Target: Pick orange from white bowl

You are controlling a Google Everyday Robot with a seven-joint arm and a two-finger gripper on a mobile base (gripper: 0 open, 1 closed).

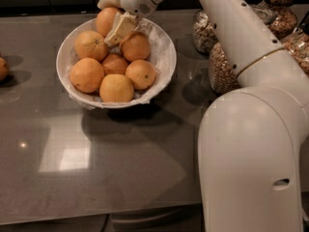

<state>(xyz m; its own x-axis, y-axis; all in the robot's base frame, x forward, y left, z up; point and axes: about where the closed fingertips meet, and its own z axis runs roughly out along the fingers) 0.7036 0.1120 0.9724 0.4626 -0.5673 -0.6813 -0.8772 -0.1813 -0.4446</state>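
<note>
Starting nearest us, we see the robot's bulky white arm [246, 163] filling the view from 3 to 5 o'clock, its upper link running up and away toward 12 o'clock. Beneath it lies the glossy grey table top [96, 168], with a pale reflection at about 8 o'clock.

Further back, left of centre, stands the white bowl [165, 57], lined with crinkled white paper and heaped with oranges. At the bowl's 6 o'clock sits a paler yellowish orange [116, 88]. At its 4 o'clock is a smaller orange with a green stem dot [141, 74], and at its 8 o'clock another large fruit [87, 75].

The orange [104, 17] we are after lies at the bowl's 12 o'clock, against the far rim, resting among the others. The gripper [106, 24] is down on it. One cream finger [120, 29] is by its 4 o'clock side and the other by its 11 o'clock side, so the pincer stands wide with that fruit loose between them.

At the view's 9 o'clock edge a lone orange [2, 69] rests on the table, well apart from the bowl. Beyond the arm, toward 2 o'clock, glass jars [219, 74] of brown nuts or grains stand near the bowl.
</note>
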